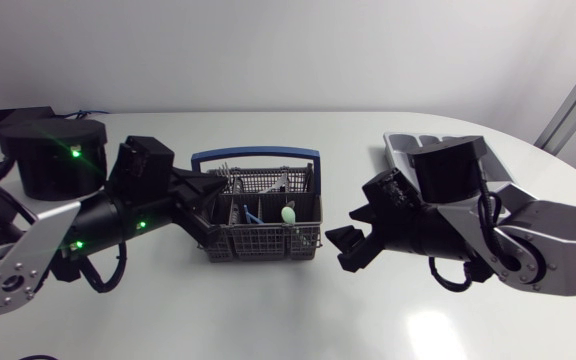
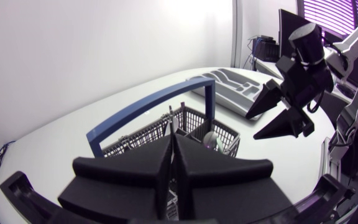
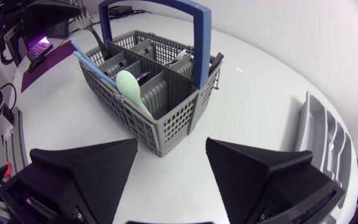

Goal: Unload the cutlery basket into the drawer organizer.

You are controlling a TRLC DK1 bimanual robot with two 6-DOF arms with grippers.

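The grey cutlery basket [image 1: 264, 238] [image 2: 135, 138] [image 3: 166, 118] with its blue handle [image 1: 255, 156] stands mid-table. Among the cutlery in it are a pale green spoon [image 1: 288, 214] [image 3: 131, 87] and a blue-handled piece [image 3: 87, 61]. My left gripper [image 1: 218, 195] [image 2: 173, 142] is over the basket's left compartments, fingers pressed together. A fork's tined end [image 2: 173, 119] rises right at its tips; I cannot tell whether it is pinched. My right gripper [image 1: 351, 232] [image 2: 269, 115] [image 3: 169, 152] hangs open beside the basket's right end, holding nothing. The grey drawer organizer [image 1: 400, 146] [image 2: 229, 87] [image 3: 325, 130] lies behind the right arm.
A black box [image 1: 8, 121] sits at the back left corner by my left arm's base [image 1: 53, 155]. White tabletop [image 1: 268, 310] stretches in front of the basket towards the near edge.
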